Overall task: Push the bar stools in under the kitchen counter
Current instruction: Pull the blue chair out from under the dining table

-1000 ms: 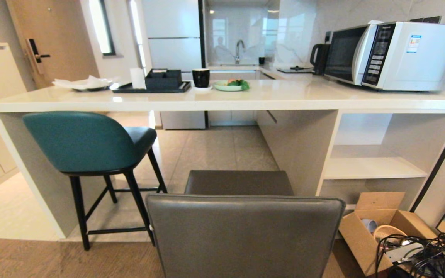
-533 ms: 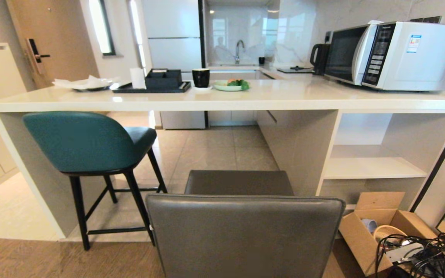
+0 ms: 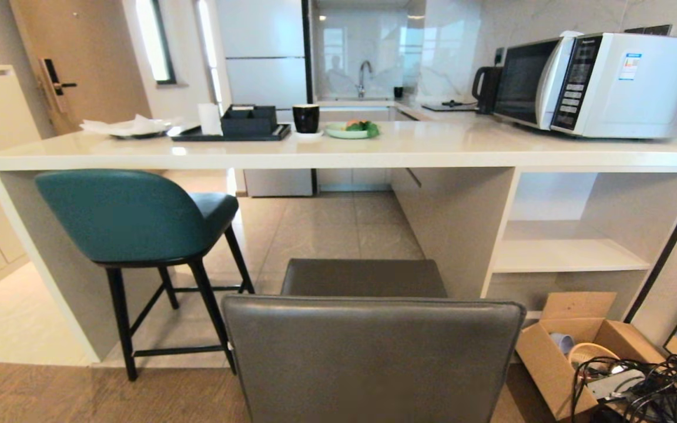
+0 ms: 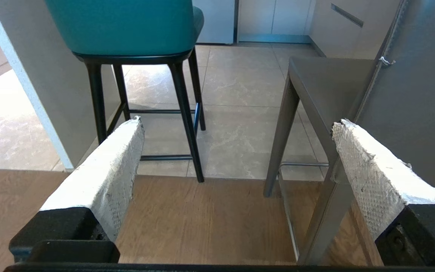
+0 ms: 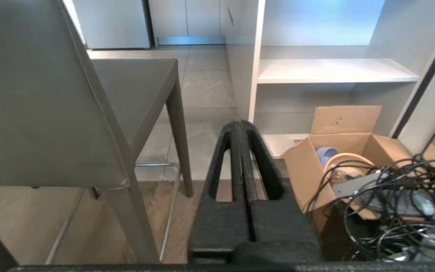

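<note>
The teal bar stool (image 3: 127,217) stands at the left with its seat partly under the cream kitchen counter (image 3: 338,150). The dark-grey bar stool (image 3: 374,352) stands nearest me in the middle, out from the counter, its backrest towards me. Neither arm shows in the head view. My left gripper (image 4: 239,121) hangs open and empty low over the wood floor, between the teal stool (image 4: 127,26) and the grey stool (image 4: 327,79). My right gripper (image 5: 241,124) is shut on nothing, beside the grey stool (image 5: 32,105) and apart from it.
An open cardboard box (image 3: 573,346) and a tangle of black cables (image 3: 650,388) lie on the floor at the right, below open shelves (image 3: 567,255). A microwave (image 3: 603,82), a black tray (image 3: 227,134), a cup (image 3: 305,118) and a plate (image 3: 350,130) sit on the counter.
</note>
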Tool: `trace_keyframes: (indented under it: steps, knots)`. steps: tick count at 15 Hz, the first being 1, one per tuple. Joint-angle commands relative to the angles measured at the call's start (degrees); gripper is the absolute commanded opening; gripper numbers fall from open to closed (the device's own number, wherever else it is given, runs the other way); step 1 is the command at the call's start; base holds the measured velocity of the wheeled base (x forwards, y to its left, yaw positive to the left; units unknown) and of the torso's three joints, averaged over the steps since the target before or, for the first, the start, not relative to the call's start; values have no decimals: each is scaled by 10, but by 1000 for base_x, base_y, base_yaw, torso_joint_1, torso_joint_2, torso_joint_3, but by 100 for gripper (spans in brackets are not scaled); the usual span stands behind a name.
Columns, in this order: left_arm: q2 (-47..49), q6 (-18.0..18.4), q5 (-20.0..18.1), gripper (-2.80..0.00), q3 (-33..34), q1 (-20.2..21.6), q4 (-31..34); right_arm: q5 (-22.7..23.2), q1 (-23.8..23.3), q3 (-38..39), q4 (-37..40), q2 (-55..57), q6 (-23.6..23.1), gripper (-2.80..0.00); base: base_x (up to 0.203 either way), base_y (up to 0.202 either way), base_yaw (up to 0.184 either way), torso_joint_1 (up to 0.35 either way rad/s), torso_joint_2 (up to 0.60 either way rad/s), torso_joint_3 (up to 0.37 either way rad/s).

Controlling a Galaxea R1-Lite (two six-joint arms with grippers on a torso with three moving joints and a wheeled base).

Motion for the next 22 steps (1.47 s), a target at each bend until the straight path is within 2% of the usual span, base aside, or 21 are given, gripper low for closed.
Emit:
trace_keyframes:
  steps: [1, 2, 17, 22]
  knots:
    - [1, 0, 0, 0, 0, 0, 0, -1, 0, 0, 0, 0, 0, -280, 0, 0, 0, 0, 0, 0]
    - [1, 0, 0, -280, 0, 0, 0, 0, 0, 0, 0, 0, -1, -280, 0, 0, 0, 0, 0, 0]
    - [1, -1, 0, -280, 0, 0, 0, 0, 0, 0, 0, 0, 0, -280, 0, 0, 0, 0, 0, 0]
    - [1, 0, 0, -280, 0, 0, -1, 0, 0, 0, 0, 0, 0, -280, -156, 0, -2, 3, 2, 2]
